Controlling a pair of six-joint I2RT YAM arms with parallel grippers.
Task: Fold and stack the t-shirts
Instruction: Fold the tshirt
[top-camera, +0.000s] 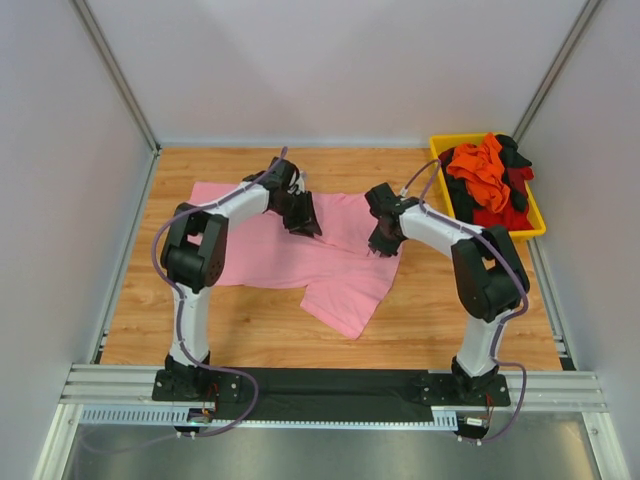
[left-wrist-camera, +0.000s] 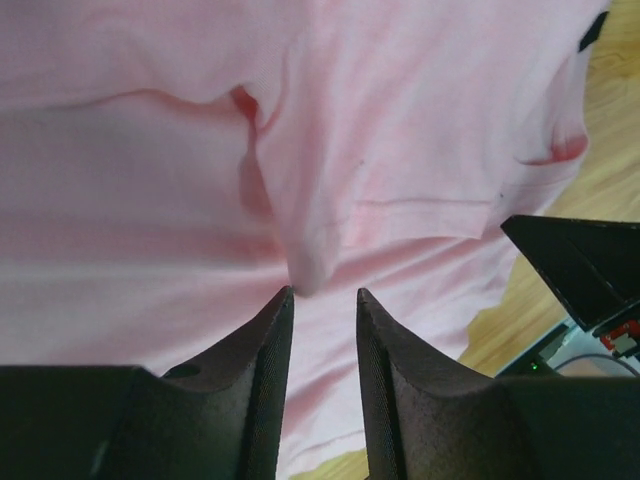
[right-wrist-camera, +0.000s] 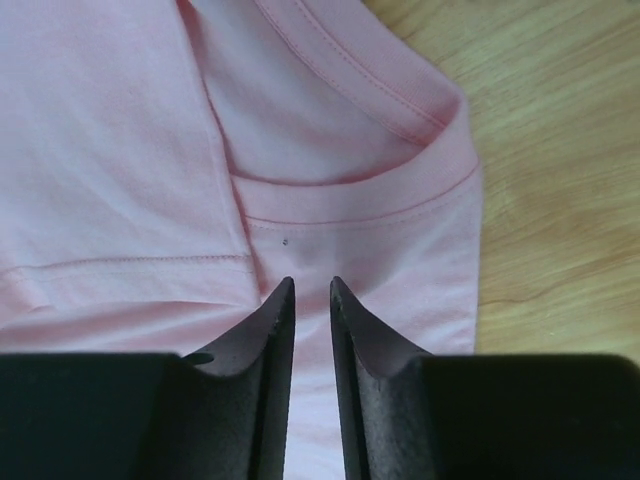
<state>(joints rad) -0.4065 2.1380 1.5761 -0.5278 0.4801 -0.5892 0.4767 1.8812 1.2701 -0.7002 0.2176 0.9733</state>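
Observation:
A light pink t-shirt (top-camera: 330, 270) lies spread on the wooden table, a sleeve lying flat towards the front. My left gripper (top-camera: 305, 222) is over its upper middle. In the left wrist view the gripper (left-wrist-camera: 323, 292) is narrowly open, tips at a raised crease of the pink cloth (left-wrist-camera: 400, 120). My right gripper (top-camera: 383, 243) is at the shirt's right edge. In the right wrist view the gripper (right-wrist-camera: 311, 282) is narrowly open just below the collar (right-wrist-camera: 380, 190), with pink cloth (right-wrist-camera: 100, 150) showing between the fingers. Orange (top-camera: 480, 165), red (top-camera: 500, 215) and black (top-camera: 515, 150) shirts lie heaped in the bin.
A yellow plastic bin (top-camera: 450, 140) stands at the back right of the table. Bare wood (top-camera: 250, 330) lies in front of the pink shirt. White walls with metal rails close in the left, right and back. The right arm's gripper (left-wrist-camera: 580, 260) shows in the left wrist view.

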